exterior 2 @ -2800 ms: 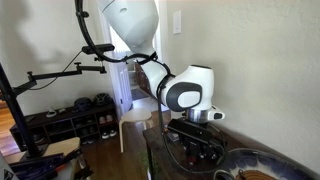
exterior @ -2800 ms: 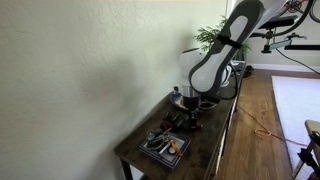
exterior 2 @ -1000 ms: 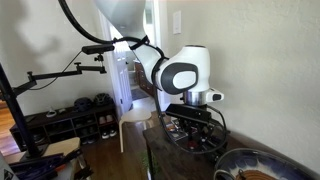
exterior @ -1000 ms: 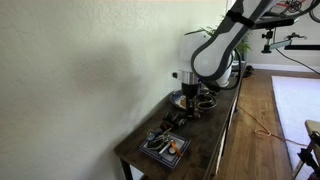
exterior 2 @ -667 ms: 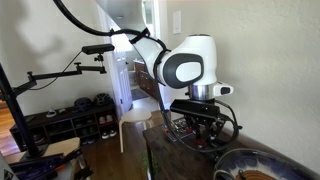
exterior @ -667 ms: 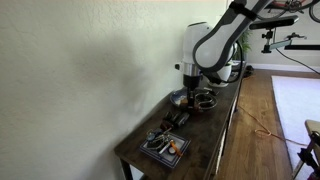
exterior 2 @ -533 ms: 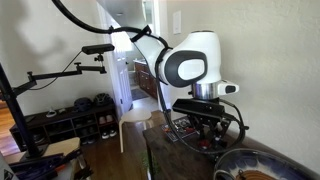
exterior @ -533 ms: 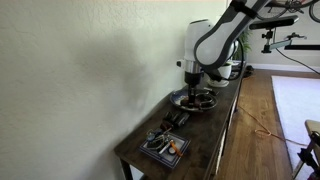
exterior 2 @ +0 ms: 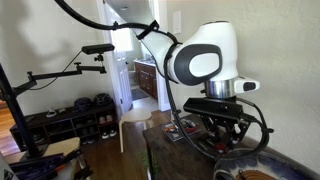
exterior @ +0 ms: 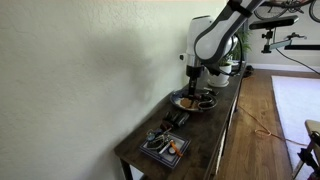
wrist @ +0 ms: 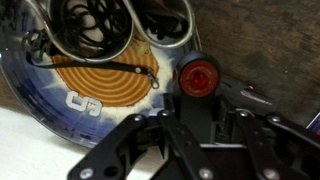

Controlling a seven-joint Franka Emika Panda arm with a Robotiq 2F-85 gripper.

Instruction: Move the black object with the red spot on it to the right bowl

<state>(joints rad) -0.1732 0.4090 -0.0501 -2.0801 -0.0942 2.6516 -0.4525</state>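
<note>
In the wrist view my gripper (wrist: pixel 198 104) is shut on the black object (wrist: pixel 199 112), whose round red spot (wrist: pixel 197 77) shows just ahead of the fingers. It hangs over the right rim of a blue dish with an orange spiral (wrist: pixel 100 85). A second bowl holding dark wire-like items (wrist: pixel 150 25) lies beyond. In an exterior view the gripper (exterior: pixel 193 80) hovers above the two dishes (exterior: pixel 185 101) near the middle of the table. In an exterior view the gripper (exterior 2: pixel 226 128) hangs over a dark bowl (exterior 2: pixel 248 160). The held object is too small to make out in either.
A flat square tray with orange and grey items (exterior: pixel 163 146) lies at the near end of the narrow dark table (exterior: pixel 205 150). A small dark item (exterior: pixel 176 120) sits between tray and dishes. A wall runs along one side; a plant stands behind the arm.
The arm has risen and moved along the table away from the tray, until the gripper is above the dishes near the middle.
</note>
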